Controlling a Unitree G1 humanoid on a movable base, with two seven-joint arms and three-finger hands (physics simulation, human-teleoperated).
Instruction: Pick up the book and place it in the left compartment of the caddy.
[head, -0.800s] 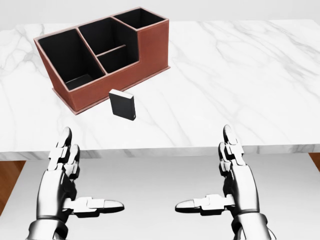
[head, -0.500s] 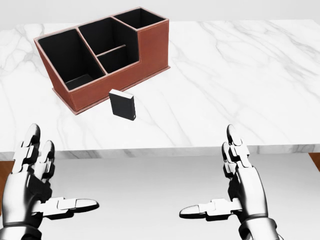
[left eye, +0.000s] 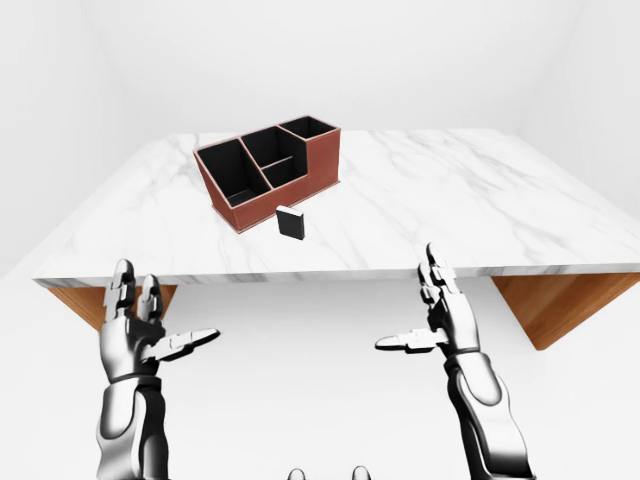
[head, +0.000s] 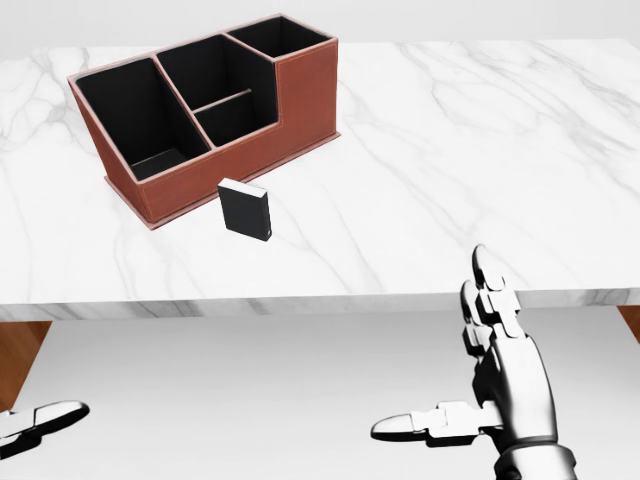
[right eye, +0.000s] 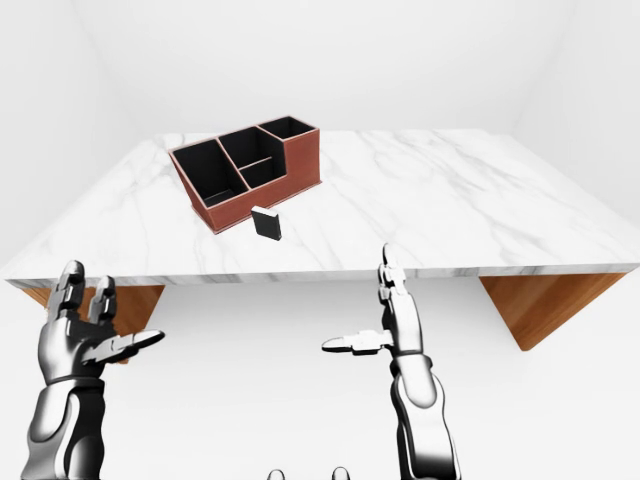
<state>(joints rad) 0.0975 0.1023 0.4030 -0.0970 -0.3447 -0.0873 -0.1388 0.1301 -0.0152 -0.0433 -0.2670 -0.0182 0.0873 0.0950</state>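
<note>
A small black book (head: 246, 209) stands upright on the white marble table (head: 480, 150), just below the caddy's long wall in the head view. The red-brown caddy (head: 300, 90) has black compartments; its left compartment (head: 140, 118) holds nothing. Both palms hover below the table's near edge, apart from the book. My left hand (left eye: 150, 322) is open, fingers up, and only its thumb tip shows at the head view's lower left. My right hand (head: 470, 375) is open too, fingers raised and thumb pointing left.
The table's near edge (left eye: 330, 272) runs across above both palms. Wooden table supports (left eye: 560, 305) show under the top at left and right. White floor lies below the hands.
My left hand has moved left and down, almost leaving the head view. My right hand has drifted slightly right and down. The book and the caddy have not moved.
</note>
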